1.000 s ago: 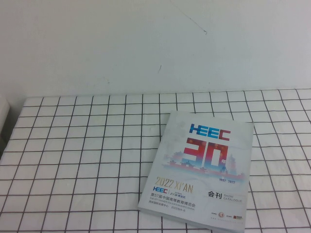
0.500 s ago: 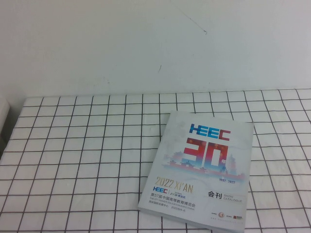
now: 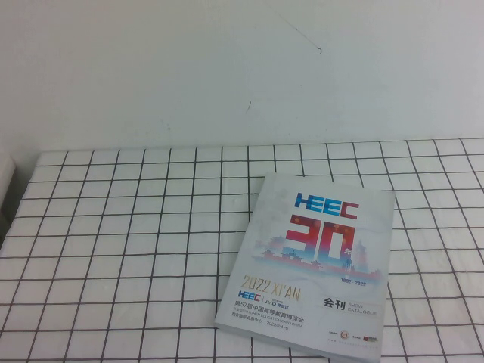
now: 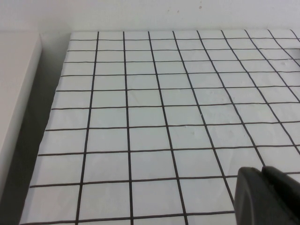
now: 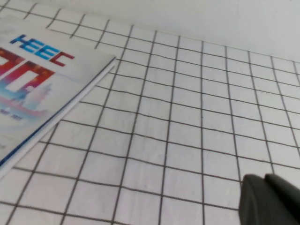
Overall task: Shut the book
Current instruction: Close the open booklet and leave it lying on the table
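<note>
left gripper (image 4: 268, 197) over checked cloth (image 4: 140, 117), matte black plastic-looking housing, rounded corner, faint seam splitting two lobes, right gripper (image 5: 271, 200) over same cloth, same matte black, rounded, seamed

We see a closed book (image 3: 310, 265), its pale cover with blue HEEC and red 30 facing up, lying flat and slightly askew on the checked surface (image 3: 113, 227).
</note>
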{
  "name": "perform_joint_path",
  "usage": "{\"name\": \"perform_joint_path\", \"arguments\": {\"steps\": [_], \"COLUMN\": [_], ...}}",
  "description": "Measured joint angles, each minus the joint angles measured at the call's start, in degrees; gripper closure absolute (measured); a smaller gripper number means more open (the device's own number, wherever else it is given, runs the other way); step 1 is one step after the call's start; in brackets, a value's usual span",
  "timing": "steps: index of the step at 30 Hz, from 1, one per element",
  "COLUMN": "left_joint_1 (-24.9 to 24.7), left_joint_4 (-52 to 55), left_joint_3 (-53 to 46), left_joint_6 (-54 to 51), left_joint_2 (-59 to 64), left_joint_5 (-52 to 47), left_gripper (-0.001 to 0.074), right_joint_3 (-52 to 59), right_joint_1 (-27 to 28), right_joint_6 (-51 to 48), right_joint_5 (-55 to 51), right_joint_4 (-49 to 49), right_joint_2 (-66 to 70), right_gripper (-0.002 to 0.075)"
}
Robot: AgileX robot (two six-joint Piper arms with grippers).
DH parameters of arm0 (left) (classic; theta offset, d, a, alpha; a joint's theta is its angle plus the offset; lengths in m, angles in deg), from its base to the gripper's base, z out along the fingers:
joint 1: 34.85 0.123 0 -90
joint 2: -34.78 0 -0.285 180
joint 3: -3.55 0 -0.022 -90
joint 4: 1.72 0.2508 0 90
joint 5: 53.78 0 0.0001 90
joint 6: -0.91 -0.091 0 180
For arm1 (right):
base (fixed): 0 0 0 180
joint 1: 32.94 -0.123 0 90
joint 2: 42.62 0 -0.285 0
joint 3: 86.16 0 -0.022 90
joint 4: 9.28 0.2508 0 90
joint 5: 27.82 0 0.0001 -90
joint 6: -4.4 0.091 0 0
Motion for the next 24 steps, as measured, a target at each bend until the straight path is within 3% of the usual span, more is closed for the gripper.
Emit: {"name": "perform_joint_path", "arguments": {"steps": [7,19,24], "left_joint_1": [0.0,0.0,0.0], "left_joint_4": [0.0,-0.08,-0.08], "left_joint_3": [0.0,0.0,0.0], "left_joint_6": [0.0,0.0,0.0], "left_joint_2": [0.0,0.0,0.0], "left_joint_5": [0.0,0.0,0.0], "left_gripper": [0.0739,0.0739,0.0739], "right_joint_3": [13.36,13.9,13.9], "right_joint_1": [7.54,7.81,7.81], "right_joint_6": [-0.32,-0.32,-7.43], "right_joint_5": [11.74,8.8,8.8], "right_joint_4": [0.0,0.12,6.05], "right_joint_2": [-8.05,-10.19,-10.19], "right_gripper": [0.0729,0.0729,0.0729]}}
